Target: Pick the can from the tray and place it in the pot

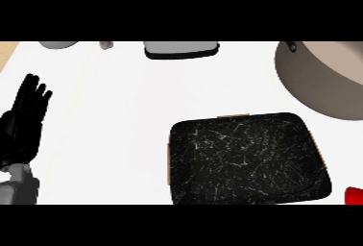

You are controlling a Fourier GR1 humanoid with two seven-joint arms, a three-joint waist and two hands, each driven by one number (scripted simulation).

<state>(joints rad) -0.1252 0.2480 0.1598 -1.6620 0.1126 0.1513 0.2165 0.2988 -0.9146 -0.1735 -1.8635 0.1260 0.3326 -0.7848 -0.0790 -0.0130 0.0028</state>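
A black, white-flecked tray point(245, 161) lies on the white counter at the centre right, and no can shows on its surface. The large grey pot point(333, 79) stands at the upper right, cut off by the view's edge. A small red thing point(355, 195) peeks in at the lower right edge, just right of the tray; too little of it shows to tell what it is. My left hand point(21, 125) rests at the far left, open with fingers up, well apart from the tray. My right hand is out of view.
A grey dish on a black base point(181, 49) sits at the back centre. A grey round object point(58, 44) and a small piece point(106, 45) lie at the back left. The counter's wooden edge point(7, 52) shows at the top left.
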